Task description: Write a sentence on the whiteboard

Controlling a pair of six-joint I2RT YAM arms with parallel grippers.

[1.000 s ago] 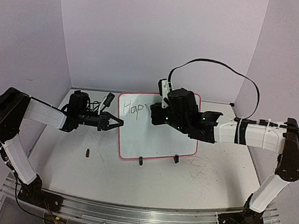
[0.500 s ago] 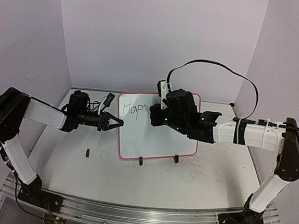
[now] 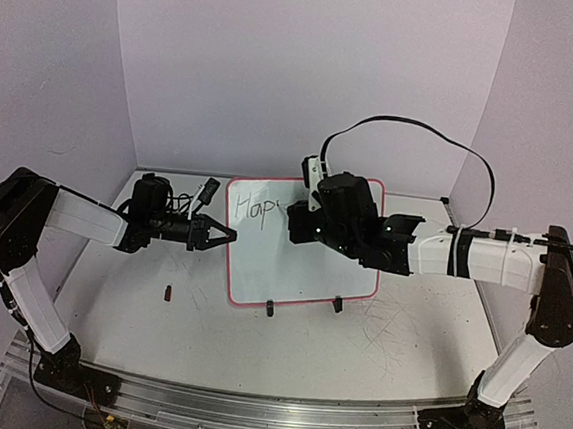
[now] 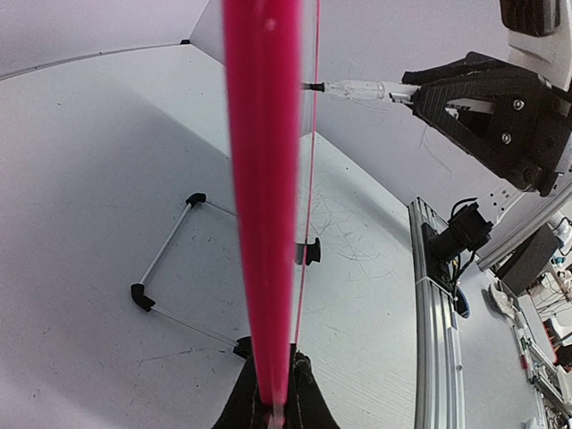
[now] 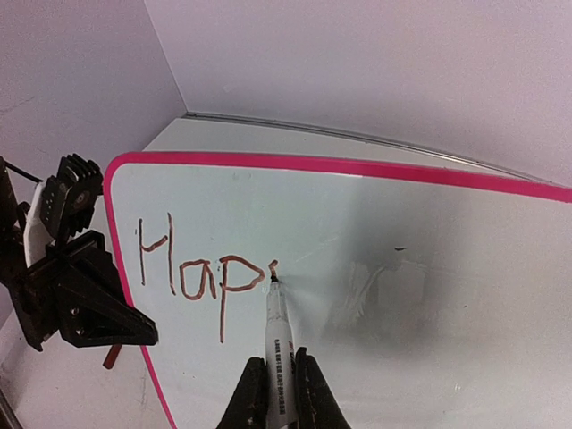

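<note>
- Three letters, "Hap", and the first stroke of a fourth make up the sentence (image 5: 192, 273) so far. It sits high on the left of the whiteboard (image 3: 297, 271), which stands propped up at the middle of the desk (image 3: 375, 348).
- We judge the step in hand to be the second "p". It calls for light, even pressure on the tip and short strokes, matched in height to the letters beside it so the line runs level and leaves room to the right.
- Our right gripper (image 5: 274, 393) is closed tight on the marker (image 5: 278, 340), whose tip appears to touch the board just right of the "p". The right arm reaches across in front of the board, with its forearm near level.
- Our left gripper (image 4: 273, 402) is clamped on the board's pink left edge. That arm stretches in from the side, steadying the board against the push of the pen.
</note>
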